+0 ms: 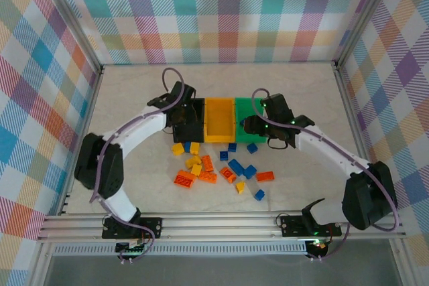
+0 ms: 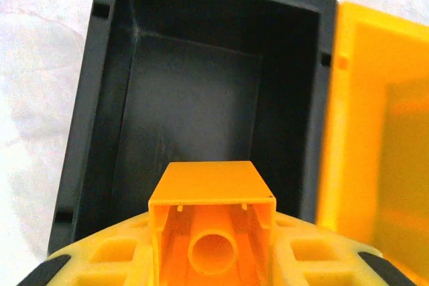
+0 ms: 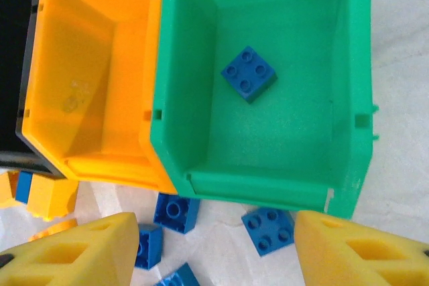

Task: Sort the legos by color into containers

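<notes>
The left gripper (image 2: 211, 249) is clamped on a yellow brick (image 2: 211, 195), gripped between its foam fingers with the hollow underside and its round tube facing the wrist camera. It hangs over the near end of the black bin (image 2: 194, 98), whose floor looks bare. Just beside that bin, walls touching, stands the orange-yellow bin (image 3: 87, 98), and hard against that one is the green bin (image 3: 268, 189), so the three make a row across the middle of the table (image 1: 134, 98). The right gripper (image 3: 218, 259) is spread wide with nothing between its fingers (image 3: 80, 252), poised above the near wall of the green bin. A single blue brick (image 3: 249, 74) lies studs up on the floor of that green bin. On the table just in front of it sit more blue pieces (image 3: 268, 229), and nearer the arms' bases is a loose scatter of bricks (image 1: 208, 169) in yellow, orange and blue.
</notes>
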### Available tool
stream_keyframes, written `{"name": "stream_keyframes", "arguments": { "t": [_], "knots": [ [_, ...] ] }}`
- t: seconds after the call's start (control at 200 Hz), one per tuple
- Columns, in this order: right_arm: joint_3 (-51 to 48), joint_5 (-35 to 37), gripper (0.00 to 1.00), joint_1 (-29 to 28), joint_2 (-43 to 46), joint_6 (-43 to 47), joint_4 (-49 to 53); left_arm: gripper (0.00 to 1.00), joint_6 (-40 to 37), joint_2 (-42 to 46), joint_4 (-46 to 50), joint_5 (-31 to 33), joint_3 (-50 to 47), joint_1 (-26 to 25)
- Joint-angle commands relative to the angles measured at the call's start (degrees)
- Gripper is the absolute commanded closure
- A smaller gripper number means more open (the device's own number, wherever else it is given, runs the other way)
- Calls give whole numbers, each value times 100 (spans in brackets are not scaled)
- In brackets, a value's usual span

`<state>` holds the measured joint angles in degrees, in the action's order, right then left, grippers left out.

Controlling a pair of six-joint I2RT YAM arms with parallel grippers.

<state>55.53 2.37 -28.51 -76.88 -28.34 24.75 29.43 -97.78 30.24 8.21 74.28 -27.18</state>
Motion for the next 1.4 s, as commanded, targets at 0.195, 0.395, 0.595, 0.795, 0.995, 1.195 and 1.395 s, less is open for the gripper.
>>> {"name": "stream_keyframes", "arguments": {
  "t": [0.195,0.395,0.595,0.795,0.995,1.195,1.395],
  "knots": [
    [-673,-515,35,-32,747,-244,450,53,-223,-518,369,72,942,126],
    [-972,-570,35,-26,1142,-335,748,39,-194,-191,382,-144,996,125],
    [-1137,-675,35,-31,1377,-560,1091,18,-21,736,118,-737,611,-52],
    [-1329,-1218,35,-154,1196,-547,986,0,-5,1853,62,-812,-268,-639],
    [-1435,-1061,35,-576,890,-985,838,0,202,3123,-97,-745,-1615,-763],
    [-1471,-622,37,-971,681,-2565,567,0,472,3946,138,-319,-2328,-771],
    [-1395,-241,37,-1323,546,-4169,760,0,524,4246,445,133,-2450,-763]
  ]
}}
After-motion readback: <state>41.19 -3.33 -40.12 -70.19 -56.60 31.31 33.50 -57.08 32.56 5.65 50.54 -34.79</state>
